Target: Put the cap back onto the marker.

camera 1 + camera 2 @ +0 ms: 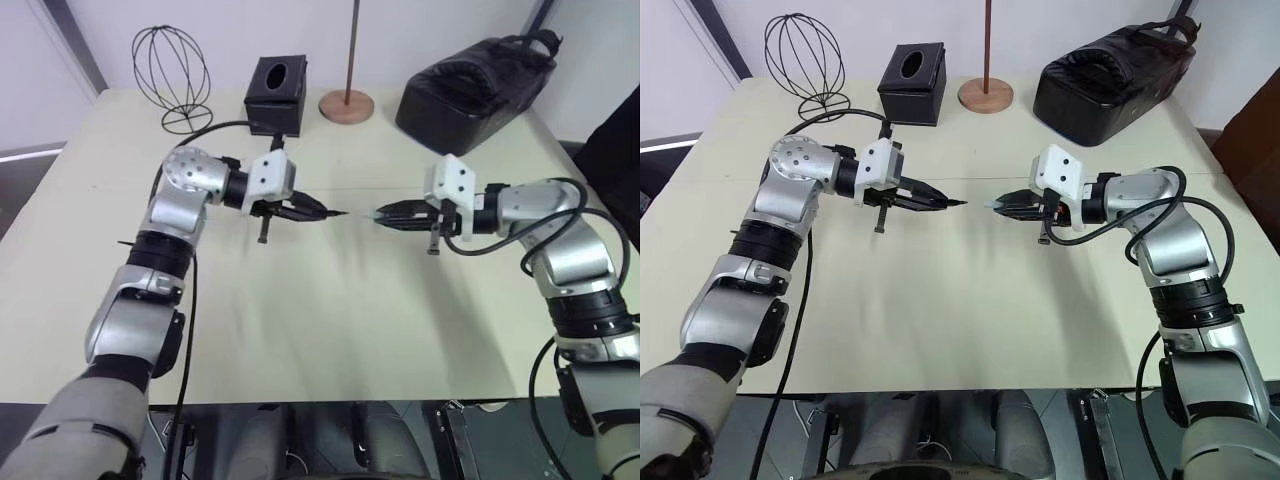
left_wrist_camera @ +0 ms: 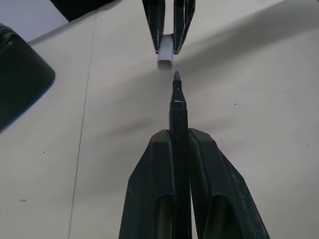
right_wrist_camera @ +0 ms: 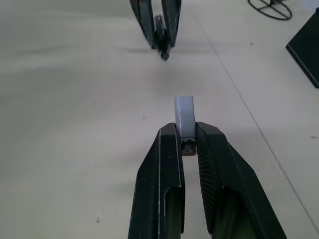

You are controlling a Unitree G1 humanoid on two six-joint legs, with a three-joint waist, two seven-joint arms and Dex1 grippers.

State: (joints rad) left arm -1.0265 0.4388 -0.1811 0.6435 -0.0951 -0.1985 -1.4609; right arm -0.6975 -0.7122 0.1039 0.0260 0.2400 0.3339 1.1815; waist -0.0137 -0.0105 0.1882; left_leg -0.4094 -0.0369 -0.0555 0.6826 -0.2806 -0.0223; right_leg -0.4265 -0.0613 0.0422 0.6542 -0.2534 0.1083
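Above the table [image 1: 300, 330], the left gripper [image 2: 179, 137] clamps the marker [image 2: 178, 107] — tip bare — facing the cap [image 3: 183, 117], pinched in the right gripper [image 3: 187, 132], just apart.

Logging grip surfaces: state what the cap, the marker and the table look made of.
Cap: likely plastic, pale grey, smooth with a soft sheen.
Marker: probably plastic, black, semi-gloss highlight along the barrel.
Table: cream, matte top, perhaps laminate; cannot tell for sure.
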